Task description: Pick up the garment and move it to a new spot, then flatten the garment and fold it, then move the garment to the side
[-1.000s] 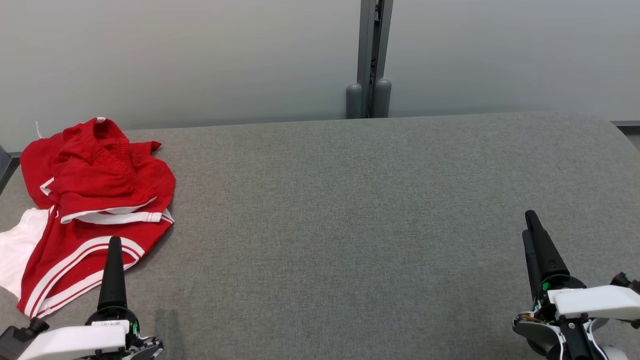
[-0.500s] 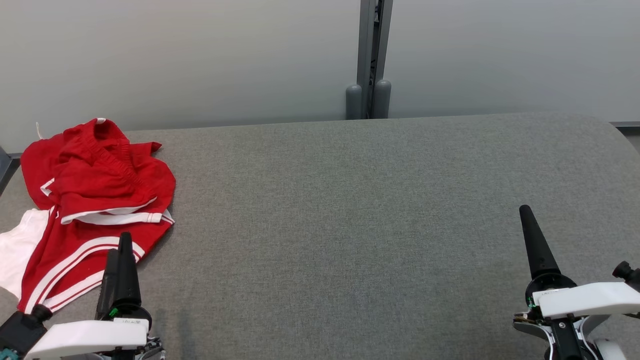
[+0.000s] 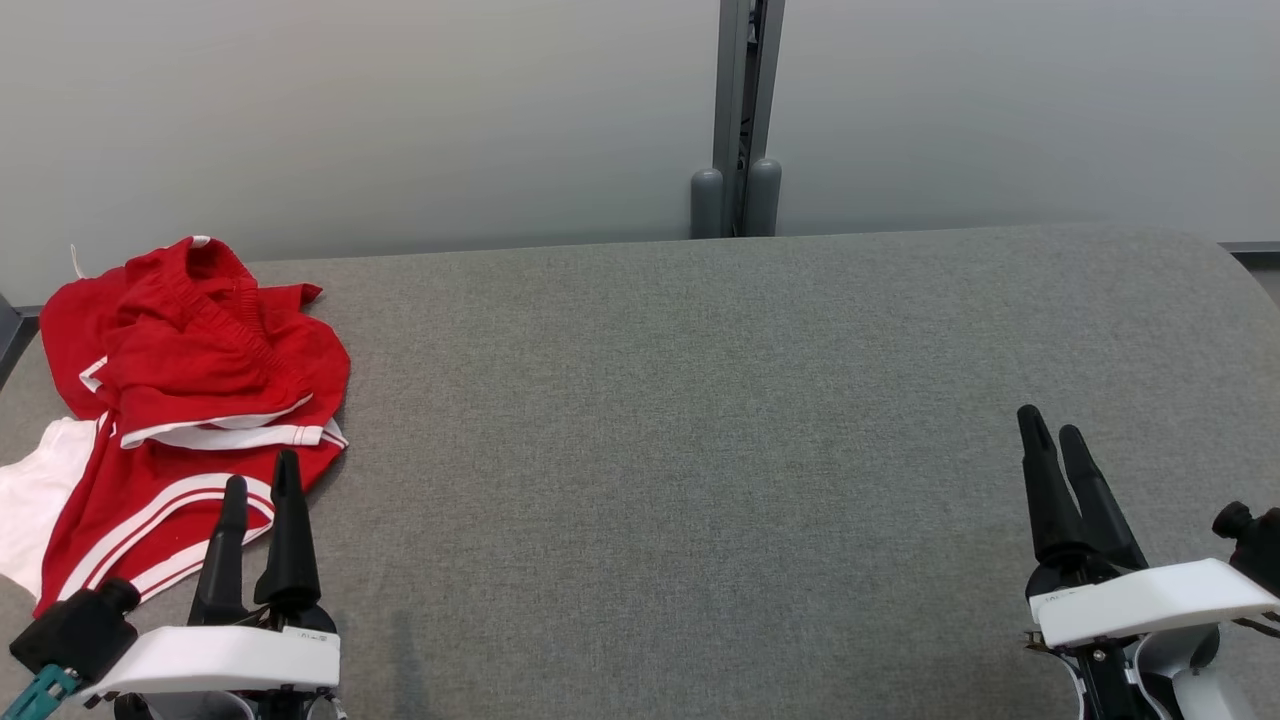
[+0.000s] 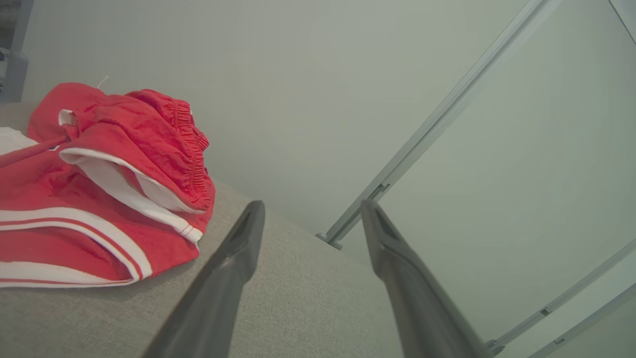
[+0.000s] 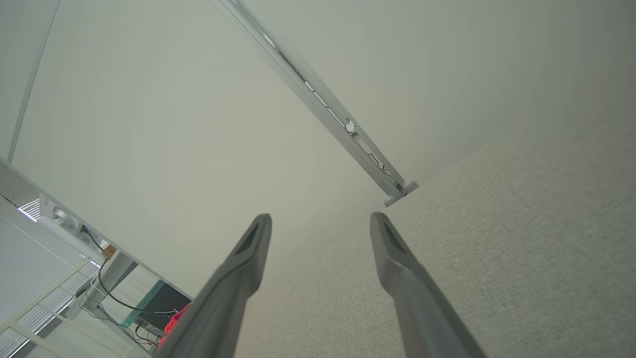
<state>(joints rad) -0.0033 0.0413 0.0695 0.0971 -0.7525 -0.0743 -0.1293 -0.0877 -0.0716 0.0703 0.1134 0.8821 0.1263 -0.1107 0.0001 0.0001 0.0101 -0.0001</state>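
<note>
- Wall (image 3: 350, 120) is standing behind everything. It is pale grey and plain, and two big panels are making it up.
- Table (image 3: 700, 400) is stretching from side to side in front of the wall. A grey cloth top is covering it, and its far right corner is curving round.
- Garment (image 3: 190, 370) is lying in a heap at the far left end of the table, close to the back edge. It is red with white stripes. It is all crumpled, with one part folding over another. A stretchy band (image 4: 191, 144) is showing on top of the heap. A white part (image 3: 35, 500) is poking out on its left side, by the table's edge.
- Left gripper (image 3: 261, 472) is hanging at the near left, just beside the near right edge of the garment. Its jaws are standing wide apart with nothing between them. In the left wrist view a strip of grey table is showing between the fingers (image 4: 238, 248) and the red cloth, so they are not touching it.
- Right gripper (image 3: 1050, 424) is hanging at the near right over bare table, well apart from the garment. Its jaws are gaping wide too, and they are holding nothing.
- Post (image 3: 740, 100) is running up the wall between the two panels. It is thin and dark grey.
- Two small round feet (image 3: 708, 200) are sitting at the bottom of the post, one on each side, just behind the table's back edge.
</note>
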